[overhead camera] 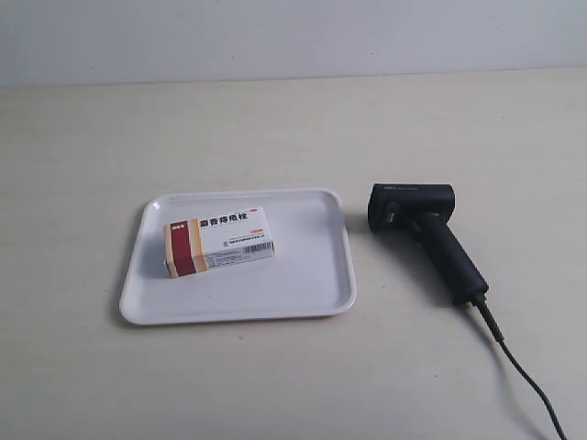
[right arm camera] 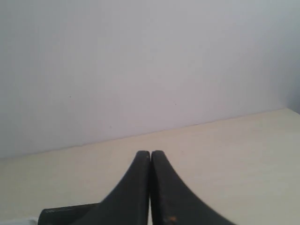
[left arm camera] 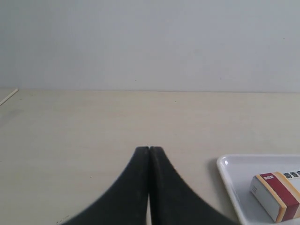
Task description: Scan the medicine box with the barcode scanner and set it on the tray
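Observation:
The white medicine box with its dark red and tan end lies flat inside the white tray, toward the tray's left half. To the tray's right the black barcode scanner lies on its side on the table, its thin cable trailing to the lower right. No arm shows in the exterior view. My left gripper is shut and holds nothing; beside it I see a corner of the tray and the box's red end. My right gripper is shut and holds nothing; part of the scanner peeks out beside it.
The pale beige table runs back to a plain light wall. Its far edge meets the wall in both wrist views. A thin pale strip lies at the table's edge in the left wrist view.

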